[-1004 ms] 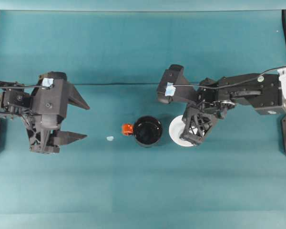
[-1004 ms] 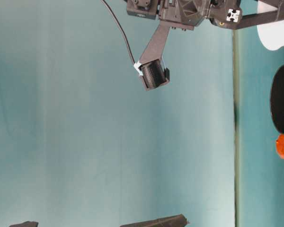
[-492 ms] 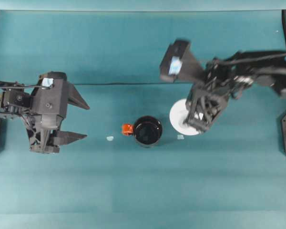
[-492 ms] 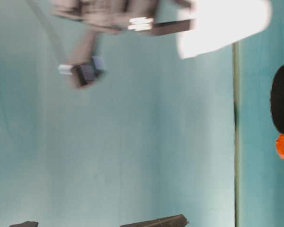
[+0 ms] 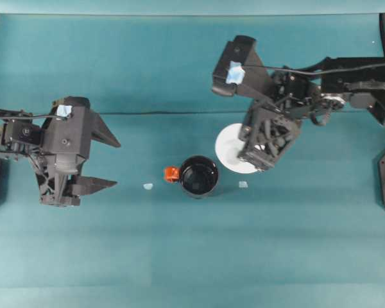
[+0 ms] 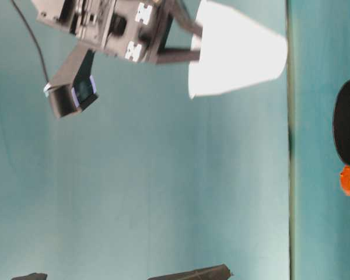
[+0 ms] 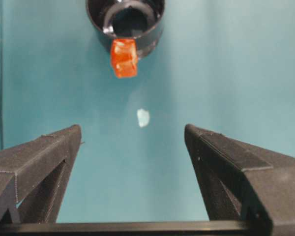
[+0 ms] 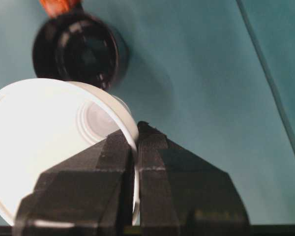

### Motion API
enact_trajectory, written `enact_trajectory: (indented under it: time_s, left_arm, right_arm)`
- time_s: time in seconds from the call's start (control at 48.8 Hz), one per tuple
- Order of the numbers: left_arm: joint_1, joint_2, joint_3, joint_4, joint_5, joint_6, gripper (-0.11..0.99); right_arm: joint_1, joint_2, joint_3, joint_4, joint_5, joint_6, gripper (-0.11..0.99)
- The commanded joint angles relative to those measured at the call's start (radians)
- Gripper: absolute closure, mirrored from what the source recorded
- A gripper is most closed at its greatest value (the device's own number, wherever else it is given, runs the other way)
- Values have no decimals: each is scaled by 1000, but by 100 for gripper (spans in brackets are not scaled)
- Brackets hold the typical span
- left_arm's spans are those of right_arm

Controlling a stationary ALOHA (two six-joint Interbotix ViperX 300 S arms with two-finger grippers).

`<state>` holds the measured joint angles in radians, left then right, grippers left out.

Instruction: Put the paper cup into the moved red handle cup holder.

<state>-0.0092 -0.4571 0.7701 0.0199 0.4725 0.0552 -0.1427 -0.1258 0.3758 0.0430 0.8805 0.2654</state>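
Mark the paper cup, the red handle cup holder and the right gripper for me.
paper cup (image 5: 229, 145): overhead view, on the white rim area left of the gripper.
red handle cup holder (image 5: 199, 176): overhead view, on its dark inside.
right gripper (image 8: 136, 142): right wrist view, between the fingertips pinching the cup's rim.

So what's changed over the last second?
The right pincer, shut on the cup rim, has lifted it off the table and tilted it, moving it toward the holder. The holder and the open left pincer stayed put.

Right hand (image 5: 262, 158) pinched closed, raised; left hand (image 5: 109, 162) spread wide.
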Motion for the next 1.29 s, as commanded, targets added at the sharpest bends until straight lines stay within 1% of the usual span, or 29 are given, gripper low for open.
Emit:
enact_trajectory:
  time_s: [0.0, 0.02, 0.225, 0.43, 0.492, 0.656, 0.676, 0.717, 0.738, 0.758, 0.799, 0.82, 0.861, 1.045, 1.23, 1.271]
  left_arm:
    - [2, -3, -11, 2, -6, 0, -6]
    - [0, -3, -11, 3, -8, 0, -6]
    - [2, -3, -9, 2, -8, 0, -6]
    - [0, -3, -9, 2, -8, 0, -6]
    - [0, -3, -9, 2, -8, -2, -6]
    - [0, -3, -11, 2, -8, 0, -6]
    - [0, -3, -12, 3, -8, 0, -6]
    - [0, -3, -11, 2, -8, 0, -6]
    - [0, -3, -12, 3, -8, 0, -6]
    - [0, -3, -12, 2, -8, 0, -6]
    - [0, -3, -12, 3, -8, 0, -6]
    - [0, -3, -12, 2, -8, 0, -6]
    - [0, -3, -12, 2, -8, 0, -6]
    - [-5, 0, -15, 2, -8, 0, -6]
    - [-5, 5, -17, 2, -8, 0, -6]
    - [-5, 6, -17, 2, -8, 0, -6]
  right_arm:
    - [9, 6, -48, 0, -11, 6, 98]
    - [11, 11, -55, 0, -11, 5, 98]
    - [26, 87, -133, 0, -2, 5, 98]
    - [55, 163, -179, 0, 0, 3, 98]
    - [64, 178, -181, -3, -3, 3, 98]
    - [77, 215, -158, -9, -9, 2, 98]
    - [78, 219, -155, -9, -11, 3, 98]
    - [81, 227, -149, -9, -17, 3, 98]
    - [81, 230, -146, -9, -23, 3, 98]
    - [83, 235, -141, -9, -31, 3, 98]
    - [86, 239, -137, -11, -44, 2, 98]
    - [86, 242, -133, -9, -51, 2, 98]
    - [86, 245, -129, -11, -63, 2, 98]
    - [84, 255, -114, -28, -100, 2, 98]
    - [80, 278, -109, -28, -101, -2, 98]
    - [81, 287, -109, -28, -104, -2, 98]
